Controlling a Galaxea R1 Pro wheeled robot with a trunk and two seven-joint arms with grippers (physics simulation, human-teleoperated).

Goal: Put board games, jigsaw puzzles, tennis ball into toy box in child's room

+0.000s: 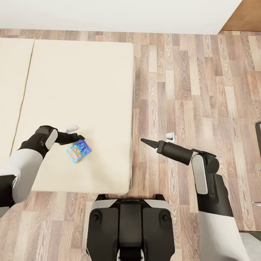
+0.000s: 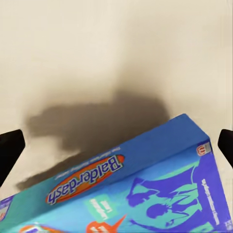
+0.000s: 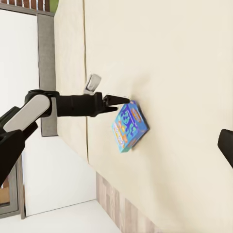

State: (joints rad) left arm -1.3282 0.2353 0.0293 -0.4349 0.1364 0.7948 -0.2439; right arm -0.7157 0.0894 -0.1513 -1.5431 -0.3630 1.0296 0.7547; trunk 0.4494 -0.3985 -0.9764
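A blue board game point(image 1: 78, 151) with teal and purple cartoon print lies flat on the cream bed point(image 1: 76, 83), near its front edge. My left gripper point(image 1: 80, 138) hovers just behind the game, open, with nothing between its fingers. In the left wrist view the board game point(image 2: 145, 189) lies close below, with a dark finger point(image 2: 9, 153) at each edge of the picture. My right gripper point(image 1: 144, 141) hangs open and empty over the wood floor, right of the bed. The right wrist view looks across at the board game point(image 3: 129, 126) and the left gripper point(image 3: 118, 100).
Wood-plank floor point(image 1: 195, 94) stretches right of the bed. A white wall point(image 1: 116, 14) runs along the back. A dark object point(image 1: 258, 139) shows at the right edge. My base point(image 1: 130, 224) stands against the bed's front edge.
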